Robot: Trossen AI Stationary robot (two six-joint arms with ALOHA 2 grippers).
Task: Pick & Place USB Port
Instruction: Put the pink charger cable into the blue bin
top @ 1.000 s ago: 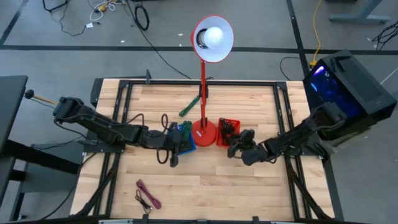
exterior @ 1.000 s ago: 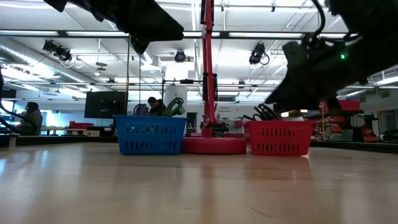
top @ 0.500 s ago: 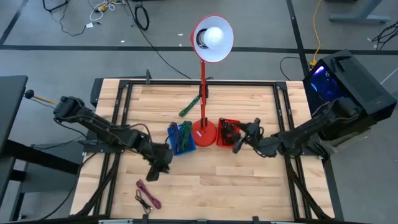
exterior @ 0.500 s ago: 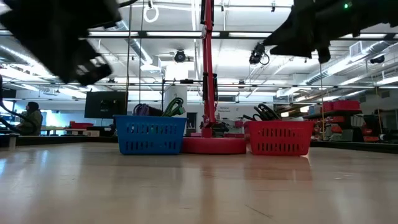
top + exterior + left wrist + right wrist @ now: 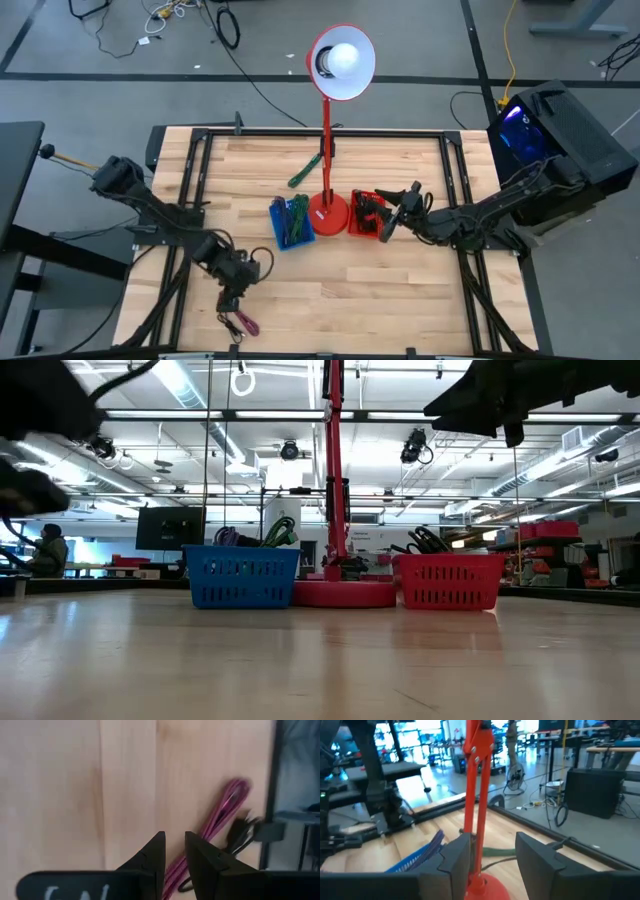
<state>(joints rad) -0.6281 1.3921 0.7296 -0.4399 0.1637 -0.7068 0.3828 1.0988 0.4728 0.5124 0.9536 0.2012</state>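
A magenta coiled cable [image 5: 240,322] lies next to a black cable [image 5: 229,325] on the table near its near left edge; both also show in the left wrist view, the magenta cable [image 5: 220,822] and the black cable [image 5: 242,832]. My left gripper [image 5: 230,296] hovers just above and beside them, its fingers [image 5: 156,854] a narrow gap apart and empty. My right gripper [image 5: 392,218] is open and empty, raised above the red basket [image 5: 366,214], and it faces the red lamp's pole [image 5: 477,780]. The blue basket [image 5: 292,222] holds several cables.
The red lamp's base [image 5: 327,213] stands between the two baskets, with its shade [image 5: 342,62] high over the far edge. A green cable [image 5: 305,170] lies behind the lamp. Bare wood lies between the baskets and the near edge.
My left gripper has left the blue basket and swung toward the table's near left, down to the magenta cable. My right gripper has risen from the red basket's near side and drawn a little toward the far right.
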